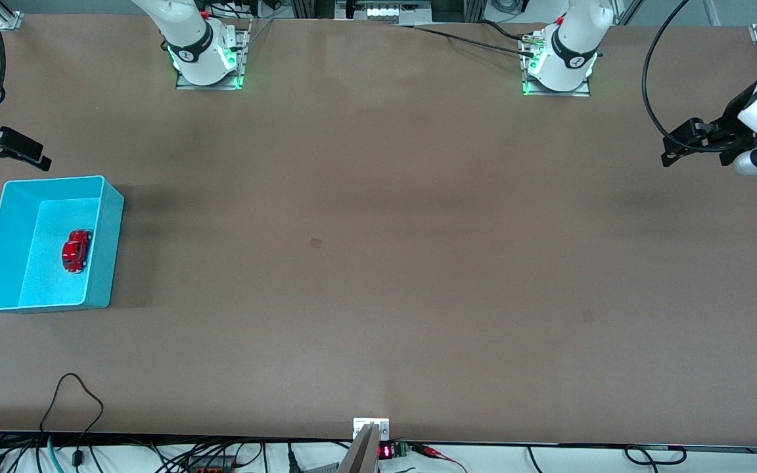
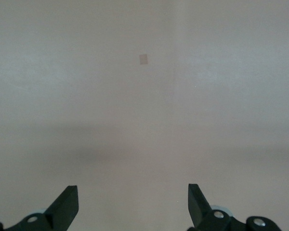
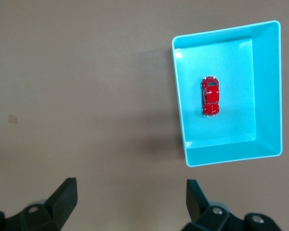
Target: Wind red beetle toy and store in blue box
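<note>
Red beetle toy, a tiny glossy car with a rounded body, silvery trim and small dark wheels, lies on the floor of the light blue open-top plastic box, roughly in the middle of it and touching none of the walls. It sits on its wheels, with its length running along the box's longer side. In the right wrist view the same red car shows from above inside the thin-walled turquoise bin, which has rounded corners and is many times larger than the toy.

That box stands on the brown surface at the right arm's end. A small darker square mark shows on the surface near its middle, well apart from the box.

Farther from the front camera than the box, the right tool hangs in the air over bare surface just past the box's rim; its two dark fingers are spread wide with nothing between them. The left tool hangs over the surface at the left arm's end, well apart from box and toy, its fingers likewise spread wide and holding nothing.
</note>
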You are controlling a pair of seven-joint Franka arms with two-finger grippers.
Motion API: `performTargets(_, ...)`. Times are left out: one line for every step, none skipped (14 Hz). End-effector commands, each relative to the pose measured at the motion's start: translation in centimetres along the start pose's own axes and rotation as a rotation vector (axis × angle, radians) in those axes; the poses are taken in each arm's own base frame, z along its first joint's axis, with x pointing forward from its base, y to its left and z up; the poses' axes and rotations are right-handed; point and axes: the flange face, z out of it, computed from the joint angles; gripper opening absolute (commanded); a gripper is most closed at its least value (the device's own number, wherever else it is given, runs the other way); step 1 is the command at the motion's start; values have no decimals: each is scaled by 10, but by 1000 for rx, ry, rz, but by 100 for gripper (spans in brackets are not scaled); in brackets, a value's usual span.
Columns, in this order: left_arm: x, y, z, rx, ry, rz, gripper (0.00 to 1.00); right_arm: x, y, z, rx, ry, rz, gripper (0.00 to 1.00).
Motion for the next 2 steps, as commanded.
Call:
performTargets(4,2,-6,22,9,3,100,-11,-1,-4,-12,0,-4,100)
performTargets(5,2,-5,22,8,3,100,-11,-1,-4,-12,0,-3,100)
